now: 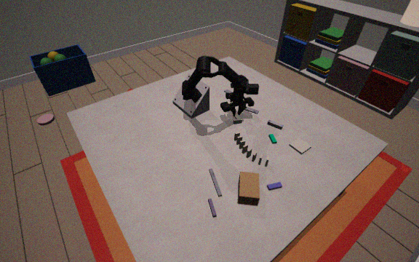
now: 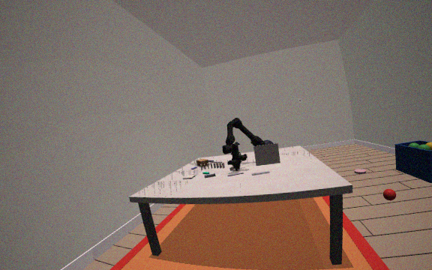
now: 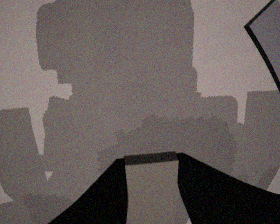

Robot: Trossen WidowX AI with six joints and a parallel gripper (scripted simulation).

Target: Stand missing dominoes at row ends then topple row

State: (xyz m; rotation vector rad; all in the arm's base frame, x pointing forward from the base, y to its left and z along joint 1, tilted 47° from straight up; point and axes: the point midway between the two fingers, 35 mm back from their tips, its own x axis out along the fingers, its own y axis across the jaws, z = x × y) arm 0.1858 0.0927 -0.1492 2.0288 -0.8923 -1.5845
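Top view: reaches down inside the upper-right edge of the bench (image 1: 140, 145) (image 2: 238, 199) with the gripper (image 1: 237, 113) (image 2: 236, 169) (image 3: 149, 164) — pinching a dark domino (image 1: 237, 121) (image 3: 151, 158) low over the top. Curves toward the right corner with the standing row (image 1: 249, 153) (image 2: 217, 165), apart from the gripper and near a brown box (image 1: 249, 187) (image 2: 202, 162). Exterior view: bends down well back from the front edge, beside the row. Wrist view: shows fingertips at both ends of the domino — bench edges out of sight.

On the table (image 1: 151, 153) (image 2: 238, 199), the domino row (image 1: 249, 151) (image 2: 217, 165) stands between the arm (image 1: 213, 67) (image 2: 235, 125) and the box (image 1: 249, 185) (image 2: 202, 162).
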